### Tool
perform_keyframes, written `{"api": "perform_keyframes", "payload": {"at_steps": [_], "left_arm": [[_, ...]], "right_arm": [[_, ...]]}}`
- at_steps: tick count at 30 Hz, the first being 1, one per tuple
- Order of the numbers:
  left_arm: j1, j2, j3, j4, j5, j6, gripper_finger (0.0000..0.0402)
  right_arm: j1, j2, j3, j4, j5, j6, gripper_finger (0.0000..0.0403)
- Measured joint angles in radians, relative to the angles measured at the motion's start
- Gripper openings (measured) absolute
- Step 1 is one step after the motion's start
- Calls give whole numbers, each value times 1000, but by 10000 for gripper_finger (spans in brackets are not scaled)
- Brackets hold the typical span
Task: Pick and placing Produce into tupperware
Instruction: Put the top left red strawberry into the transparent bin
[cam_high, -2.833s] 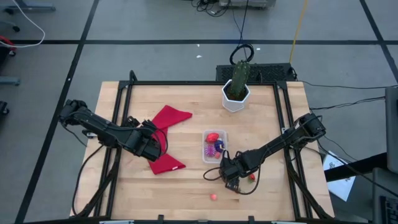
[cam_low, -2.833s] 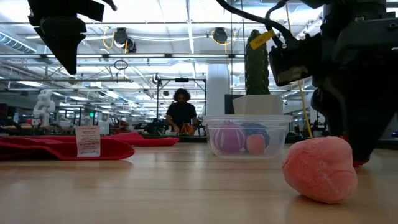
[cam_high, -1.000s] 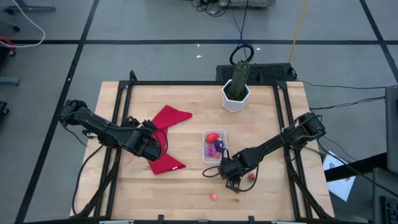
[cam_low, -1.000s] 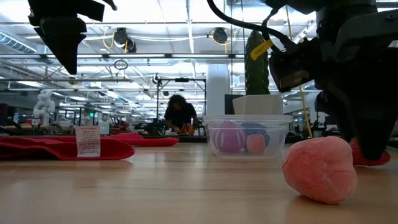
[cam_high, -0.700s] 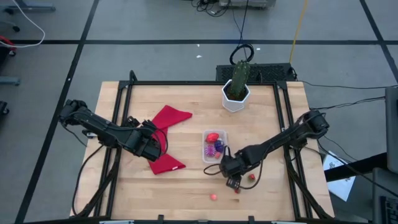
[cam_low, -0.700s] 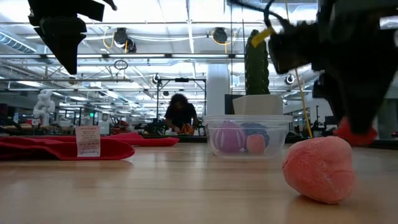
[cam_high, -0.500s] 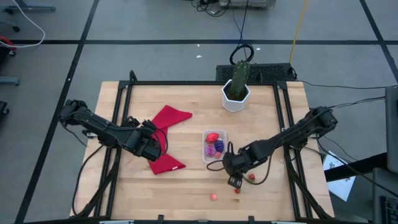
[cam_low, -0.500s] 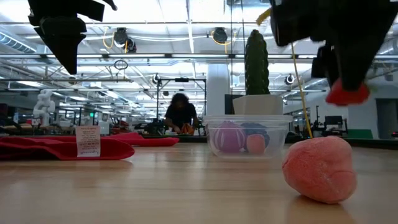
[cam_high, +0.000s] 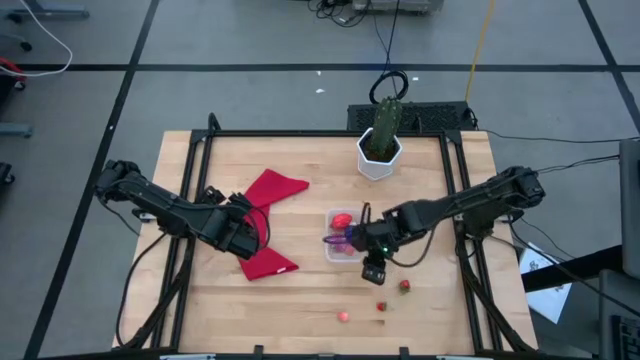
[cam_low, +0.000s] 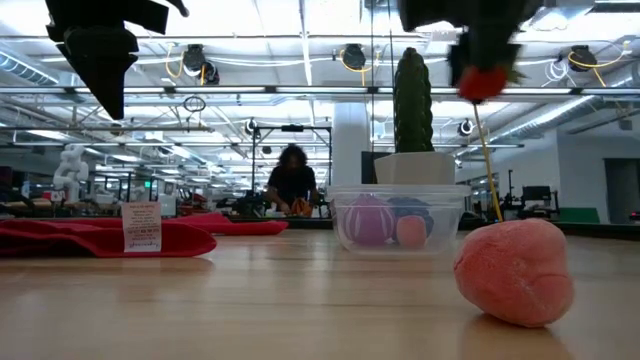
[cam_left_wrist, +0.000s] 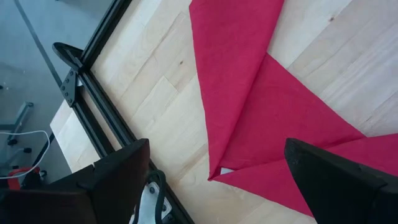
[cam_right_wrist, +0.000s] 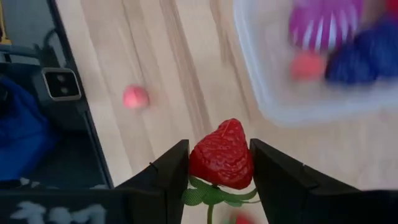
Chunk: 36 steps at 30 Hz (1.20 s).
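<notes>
The tupperware (cam_high: 345, 236) is a clear tub at mid-table with purple, pink and red produce inside, also seen in the low view (cam_low: 398, 220). My right gripper (cam_high: 373, 270) hangs just beside its near right corner, shut on a red toy strawberry (cam_right_wrist: 221, 154), high above the table (cam_low: 485, 82). A pink piece (cam_high: 343, 316) and two small red pieces (cam_high: 380, 306) (cam_high: 404, 286) lie on the wood nearer the front edge. My left gripper (cam_high: 247, 236) hangs open above the red cloth (cam_left_wrist: 261, 106), holding nothing. My right gripper pinches the strawberry by its two sides (cam_right_wrist: 198, 163) between its two fingers. The green leaves sit back toward the gripper and the tip points away from it. The fingers slant down from the table's right side. The strawberry is lifted clear of the table.
A green cactus in a white hexagonal pot (cam_high: 380, 150) stands at the far edge behind the tupperware. The red cloth (cam_high: 268, 225) lies left of centre. Black frame rails (cam_high: 460, 180) run along the table's sides. A person (cam_low: 291, 185) is in the room beyond.
My right gripper has risen from the table with the strawberry and moved toward the far edge and the tupperware, turning somewhat as it went. The strawberry went from table level to well clear of it.
</notes>
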Motion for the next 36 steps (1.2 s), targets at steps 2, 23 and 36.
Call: {"api": "perform_keyframes", "payload": {"at_steps": [2,23,36], "left_arm": [[0,0,0,0,0,0,379],[0,0,0,1,0,12,379],[0,0,0,0,0,12,379]], "right_arm": [[-18,28,45,-11,8,-54,153],[-134,249,177,-49,159,-287,153],[-164,249,89,-17,155,-265,153]]}}
